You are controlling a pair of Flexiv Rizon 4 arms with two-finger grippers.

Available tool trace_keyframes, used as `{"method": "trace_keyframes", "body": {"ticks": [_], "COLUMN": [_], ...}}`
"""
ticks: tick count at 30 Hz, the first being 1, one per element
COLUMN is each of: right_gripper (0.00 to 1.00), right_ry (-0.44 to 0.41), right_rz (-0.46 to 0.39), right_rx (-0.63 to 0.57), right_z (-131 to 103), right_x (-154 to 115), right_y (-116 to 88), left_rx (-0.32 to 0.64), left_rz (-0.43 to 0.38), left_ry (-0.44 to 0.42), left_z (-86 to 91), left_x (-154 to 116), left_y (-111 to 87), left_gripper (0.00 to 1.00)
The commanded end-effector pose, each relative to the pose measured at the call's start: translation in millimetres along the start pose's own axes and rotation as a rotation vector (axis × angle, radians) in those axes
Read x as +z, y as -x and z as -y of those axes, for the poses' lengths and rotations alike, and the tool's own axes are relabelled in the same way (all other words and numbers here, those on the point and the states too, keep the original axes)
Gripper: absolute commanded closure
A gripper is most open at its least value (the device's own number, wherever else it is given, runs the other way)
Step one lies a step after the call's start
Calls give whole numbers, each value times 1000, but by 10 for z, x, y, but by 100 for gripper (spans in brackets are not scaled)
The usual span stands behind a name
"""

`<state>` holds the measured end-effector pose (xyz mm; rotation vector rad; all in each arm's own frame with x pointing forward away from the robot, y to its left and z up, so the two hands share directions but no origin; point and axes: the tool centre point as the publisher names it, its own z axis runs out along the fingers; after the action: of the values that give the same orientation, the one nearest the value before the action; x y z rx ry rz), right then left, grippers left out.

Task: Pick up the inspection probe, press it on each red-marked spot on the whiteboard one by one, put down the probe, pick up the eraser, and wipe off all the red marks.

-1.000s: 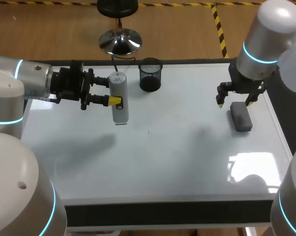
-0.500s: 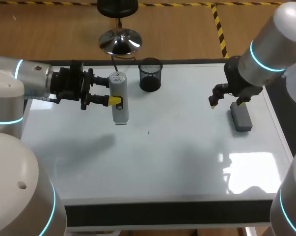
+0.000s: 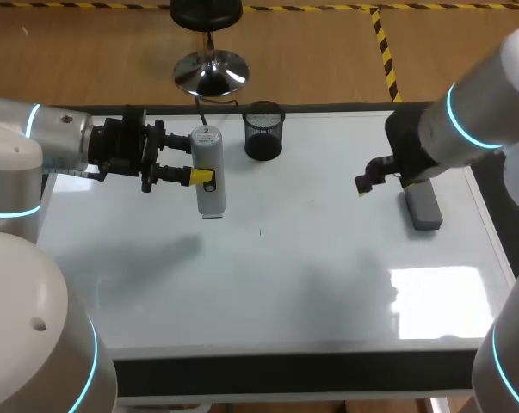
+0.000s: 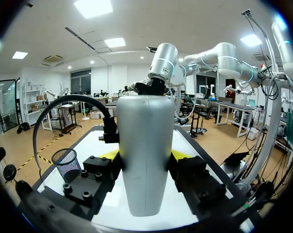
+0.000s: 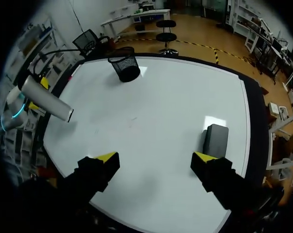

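Observation:
The white cylindrical probe (image 3: 210, 182) hangs upright over the whiteboard's (image 3: 285, 284) far left part, with my left gripper (image 3: 199, 162) shut on its sides. In the left wrist view the probe (image 4: 145, 145) fills the space between the yellow tips. The grey eraser (image 3: 422, 205) lies flat near the board's right edge. My right gripper (image 3: 368, 182) hovers open just left of it, holding nothing. In the right wrist view that gripper (image 5: 156, 158) stands wide open above bare board, with the eraser (image 5: 215, 140) ahead of one finger and the probe (image 5: 46, 99) far off. A tiny faint mark (image 3: 261, 231) shows mid-board.
A black mesh cup (image 3: 263, 131) stands at the board's far edge, just right of the probe; it also shows in the right wrist view (image 5: 125, 67). A dark frame (image 3: 293, 374) borders the board along its near side.
My right arm has swung left, from above the eraser's far end toward the board's middle, its gripper still open. The left arm and the probe have stayed still.

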<state>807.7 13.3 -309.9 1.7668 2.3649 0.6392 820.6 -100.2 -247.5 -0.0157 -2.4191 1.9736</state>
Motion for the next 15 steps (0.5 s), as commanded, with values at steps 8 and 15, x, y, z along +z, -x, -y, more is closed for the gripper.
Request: {"method": "trace_keyframes", "body": {"ticks": [8, 15], "right_gripper": [0, 0], "right_ry": [115, 112], "right_rz": [-28, -54], "right_rx": [-57, -73], "right_z": [87, 63], "right_x": [-79, -103], "right_y": [-248, -306], "left_rx": [2, 2], "left_rz": [4, 4], "left_ry": [-1, -1], "left_z": [11, 11], "left_x": [5, 5], "left_y": [-9, -9], "left_gripper": [100, 100]}}
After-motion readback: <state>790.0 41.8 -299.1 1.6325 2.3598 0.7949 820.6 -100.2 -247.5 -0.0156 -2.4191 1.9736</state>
